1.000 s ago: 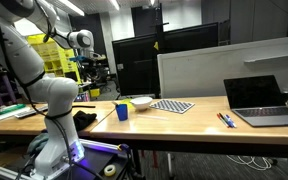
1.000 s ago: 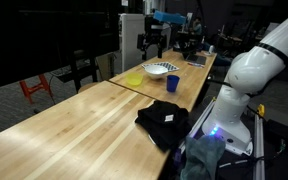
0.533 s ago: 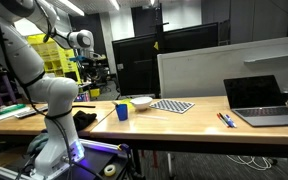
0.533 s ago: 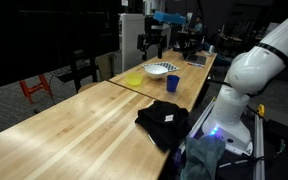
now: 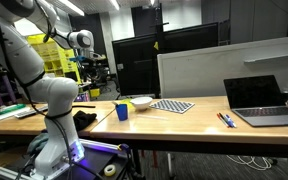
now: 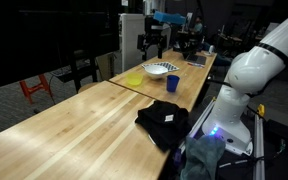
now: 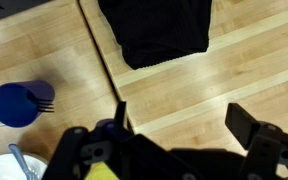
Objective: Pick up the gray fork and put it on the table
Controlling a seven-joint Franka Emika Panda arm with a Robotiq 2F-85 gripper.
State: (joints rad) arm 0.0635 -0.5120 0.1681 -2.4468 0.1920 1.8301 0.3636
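The gray fork (image 7: 20,160) lies in a white bowl (image 7: 2,170) at the lower left of the wrist view; it is too small to make out in both exterior views. My gripper (image 7: 184,120) is open and empty, high above the light wooden table (image 7: 244,70), with bare wood between its fingers. It also shows in both exterior views (image 5: 86,74) (image 6: 152,44), well above the tabletop (image 5: 184,121) (image 6: 74,130). The bowl (image 5: 141,102) (image 6: 158,69) stands near a blue cup (image 5: 122,111) (image 6: 172,83).
The blue cup (image 7: 19,103) holds a dark utensil. A black cloth (image 7: 162,30) (image 5: 84,118) (image 6: 164,120) lies by the robot base. A checkered mat (image 5: 171,105), a laptop (image 5: 259,100), pens (image 5: 225,119) and a yellow bowl (image 6: 134,78) are on the table. A gray partition (image 5: 224,65) stands behind.
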